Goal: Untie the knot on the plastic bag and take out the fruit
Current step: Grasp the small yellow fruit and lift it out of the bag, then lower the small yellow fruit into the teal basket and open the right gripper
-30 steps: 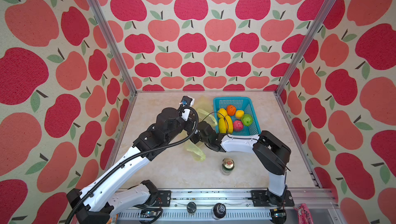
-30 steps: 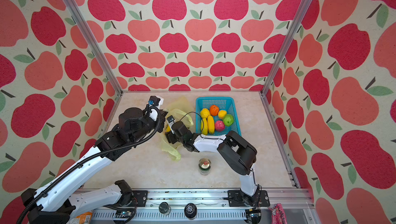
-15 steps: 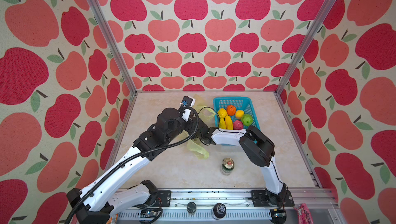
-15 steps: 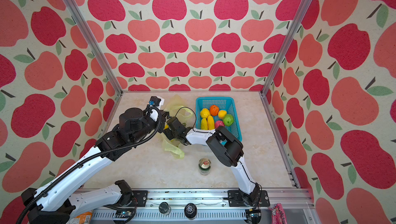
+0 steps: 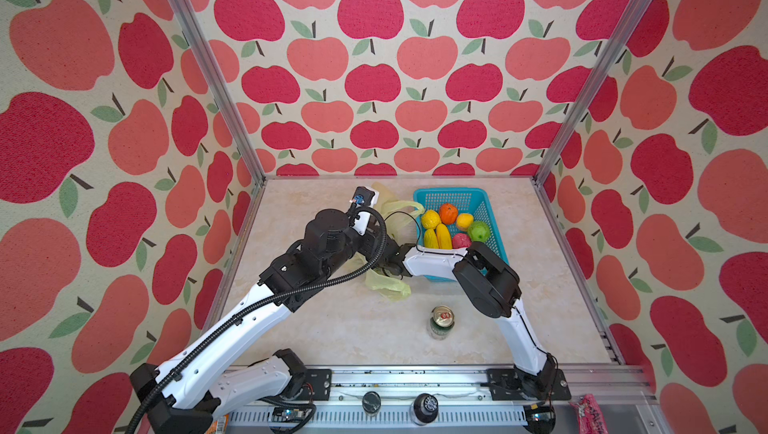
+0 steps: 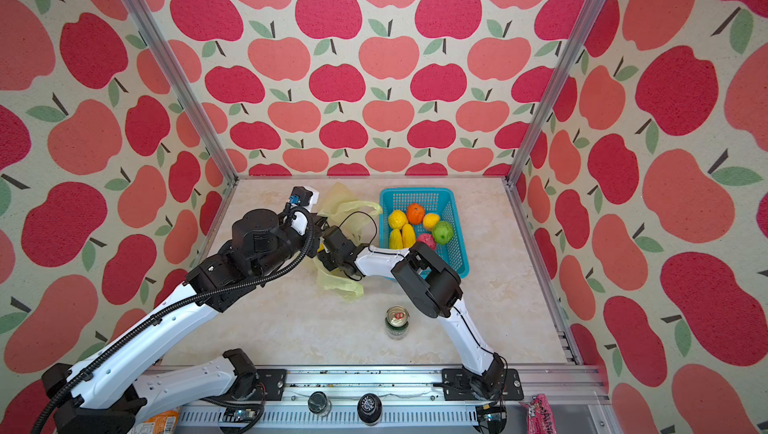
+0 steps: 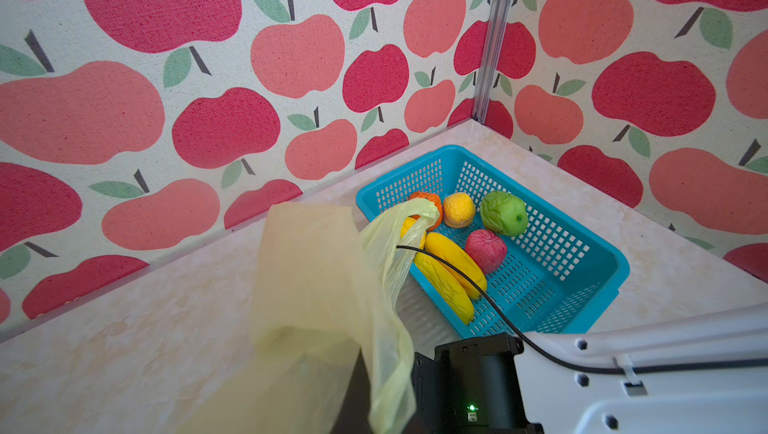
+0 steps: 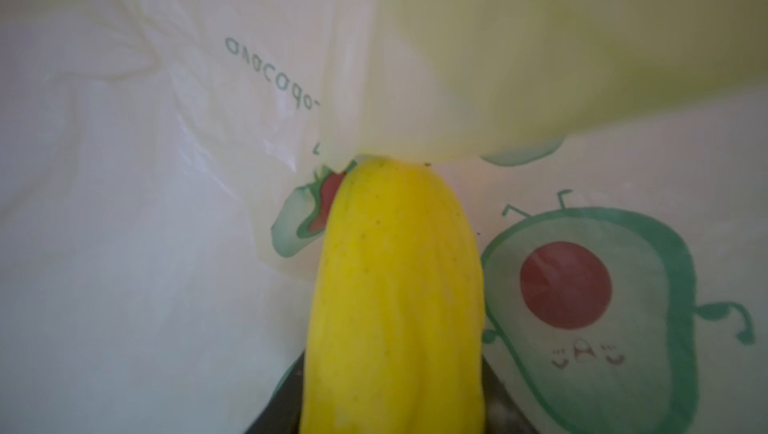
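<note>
Marbled desk (image 5: 332,328) below: left fingers (image 7: 351,403) pinch the plastic bag (image 7: 316,270); right fingers (image 8: 284,411) clasp a banana (image 8: 395,286) inside. Clinging film might snag, loosening that grip.

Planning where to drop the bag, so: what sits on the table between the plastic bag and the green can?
Nothing: in both top views only bare tabletop separates the plastic bag from the green can.

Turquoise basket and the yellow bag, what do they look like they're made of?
The basket: probably rigid moulded plastic, slightly glossy turquoise, with a regular grid of holes. The bag: thin plastic film, pale yellow and translucent; it crumples, drapes limply and lets light through.
</note>
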Robot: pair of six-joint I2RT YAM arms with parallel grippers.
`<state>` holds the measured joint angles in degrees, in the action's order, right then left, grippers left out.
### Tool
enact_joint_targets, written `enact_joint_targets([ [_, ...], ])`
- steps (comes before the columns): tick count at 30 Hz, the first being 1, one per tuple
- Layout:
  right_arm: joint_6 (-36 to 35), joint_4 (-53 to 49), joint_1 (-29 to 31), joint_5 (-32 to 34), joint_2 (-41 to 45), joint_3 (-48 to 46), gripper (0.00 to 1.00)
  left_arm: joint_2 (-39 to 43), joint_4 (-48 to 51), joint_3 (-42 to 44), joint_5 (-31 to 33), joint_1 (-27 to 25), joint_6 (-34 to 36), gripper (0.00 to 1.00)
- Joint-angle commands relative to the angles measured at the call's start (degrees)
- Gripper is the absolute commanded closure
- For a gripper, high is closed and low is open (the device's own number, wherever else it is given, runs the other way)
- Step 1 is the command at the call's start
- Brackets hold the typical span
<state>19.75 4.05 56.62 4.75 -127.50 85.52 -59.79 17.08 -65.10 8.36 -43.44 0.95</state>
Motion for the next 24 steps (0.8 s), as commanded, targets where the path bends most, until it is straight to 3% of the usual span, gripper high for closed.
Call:
enact_joint_targets([
  [1, -0.8, 0.3, -0.4, -0.2, 5.1, -4.5, 0.67, -1.6, 0.5, -1.3, 4.3, 0.1, -0.2, 1.00],
  [8, -3.6, 7.1, -0.4, 3.5, 22.0, -18.8, 0.78, -6.7, 2.9, -3.4, 4.8, 5.1, -3.1, 1.00],
  [15, -4.3, 13.1, -0.1, 6.9, 38.2, -30.2, 0.82, -7.6, 1.7, -2.5, 1.4, 9.6, -5.0, 1.00],
  [24, -5.0, 12.8, 0.9, 21.2, 62.8, -42.6, 0.83, -5.9, -0.5, -0.2, -0.7, 13.2, -6.4, 1.00],
])
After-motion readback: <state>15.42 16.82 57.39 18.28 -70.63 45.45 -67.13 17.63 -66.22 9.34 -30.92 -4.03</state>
